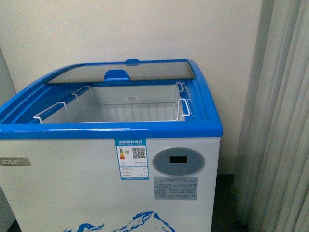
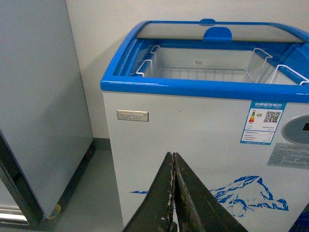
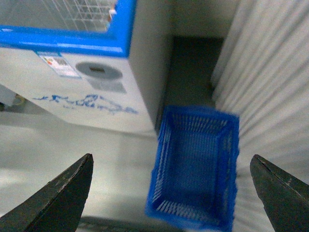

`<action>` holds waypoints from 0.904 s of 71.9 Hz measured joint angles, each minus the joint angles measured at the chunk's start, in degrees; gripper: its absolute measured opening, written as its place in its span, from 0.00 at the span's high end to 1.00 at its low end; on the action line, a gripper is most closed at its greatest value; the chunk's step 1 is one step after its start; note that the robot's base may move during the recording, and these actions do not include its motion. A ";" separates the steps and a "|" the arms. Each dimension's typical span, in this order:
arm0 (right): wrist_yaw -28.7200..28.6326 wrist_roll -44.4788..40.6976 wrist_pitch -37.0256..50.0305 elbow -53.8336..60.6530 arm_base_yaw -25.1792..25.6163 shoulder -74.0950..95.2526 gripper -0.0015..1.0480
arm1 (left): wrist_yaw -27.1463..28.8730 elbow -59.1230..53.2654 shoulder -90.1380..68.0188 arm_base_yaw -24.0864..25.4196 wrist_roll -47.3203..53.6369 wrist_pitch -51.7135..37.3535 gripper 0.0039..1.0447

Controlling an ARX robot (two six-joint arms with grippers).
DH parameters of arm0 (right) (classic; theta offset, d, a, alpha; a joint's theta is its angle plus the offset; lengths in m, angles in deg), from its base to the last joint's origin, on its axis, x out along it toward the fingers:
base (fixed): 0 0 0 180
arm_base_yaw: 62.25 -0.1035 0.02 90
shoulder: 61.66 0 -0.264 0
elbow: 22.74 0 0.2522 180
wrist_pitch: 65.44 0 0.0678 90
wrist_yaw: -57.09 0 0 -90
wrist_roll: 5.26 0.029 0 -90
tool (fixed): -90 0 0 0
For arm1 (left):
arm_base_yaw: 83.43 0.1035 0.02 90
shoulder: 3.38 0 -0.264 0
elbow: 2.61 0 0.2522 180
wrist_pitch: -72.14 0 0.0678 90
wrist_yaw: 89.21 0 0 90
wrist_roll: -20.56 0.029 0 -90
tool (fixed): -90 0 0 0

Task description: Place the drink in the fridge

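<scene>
The fridge is a white chest cooler with a blue top rim, straight ahead in the front view. Its glass lid is slid to the back, so the white wire baskets inside show. I see no drink in them. The fridge also shows in the left wrist view and the right wrist view. My left gripper is shut and empty, low in front of the fridge's front wall. My right gripper is open and empty above an empty blue basket. The drink is not clearly in view.
The blue basket stands on the grey floor beside the fridge's right side. A pale curtain hangs to the right of the fridge and also shows in the right wrist view. A plain tall cabinet stands left of the fridge.
</scene>
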 joint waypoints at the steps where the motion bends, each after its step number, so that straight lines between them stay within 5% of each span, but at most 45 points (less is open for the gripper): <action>1: 1.01 -0.02 2.64 2.43 0.00 -2.93 0.10 | 0.00 0.00 0.00 0.00 0.02 0.00 0.98; 9: 3.80 -2.73 35.17 21.09 0.07 -19.37 0.31 | 0.00 0.00 0.02 0.00 -0.04 0.09 0.98; 14: 3.58 -3.45 46.14 29.27 0.00 -23.85 0.44 | 0.02 0.00 0.02 0.00 -0.04 0.09 0.98; 34: 3.87 -4.24 52.37 48.04 0.09 -33.42 0.98 | 0.00 0.00 0.02 0.00 -0.04 0.09 0.98; 65: 3.87 -4.35 54.77 59.12 0.09 -42.66 0.97 | 0.00 0.00 0.02 0.00 -0.07 0.09 0.98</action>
